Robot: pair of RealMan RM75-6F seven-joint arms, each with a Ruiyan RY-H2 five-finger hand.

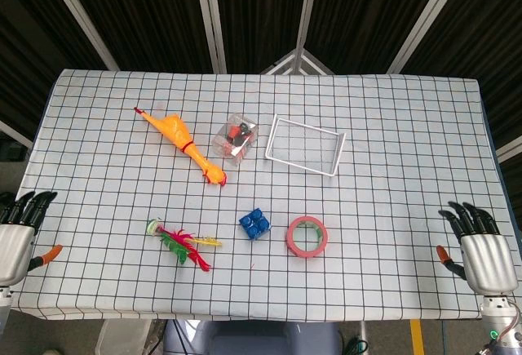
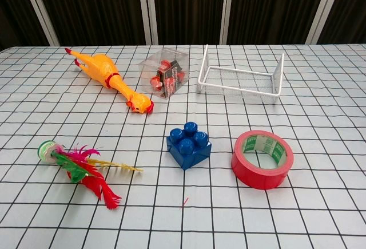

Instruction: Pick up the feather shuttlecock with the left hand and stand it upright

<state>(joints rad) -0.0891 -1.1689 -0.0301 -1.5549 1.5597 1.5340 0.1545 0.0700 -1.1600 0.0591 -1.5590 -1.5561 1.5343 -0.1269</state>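
The feather shuttlecock [image 1: 178, 242] lies on its side at the lower left of the table [image 1: 391, 126], left of the blue brick [image 1: 255, 224] and red tape roll [image 1: 307, 237], while the left hand [image 1: 18, 232] and right hand [image 1: 481, 249] rest at the frame's lower corners, fingers seemingly spread and holding nothing.

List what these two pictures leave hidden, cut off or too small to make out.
- Left hand: cut by the head view's left edge; absent from the chest view.
- Right hand: only in the head view, wrist cut by the bottom edge.
- Clear plastic box: label print too small in both views.
- Feather shuttlecock: lying down, underside hidden.
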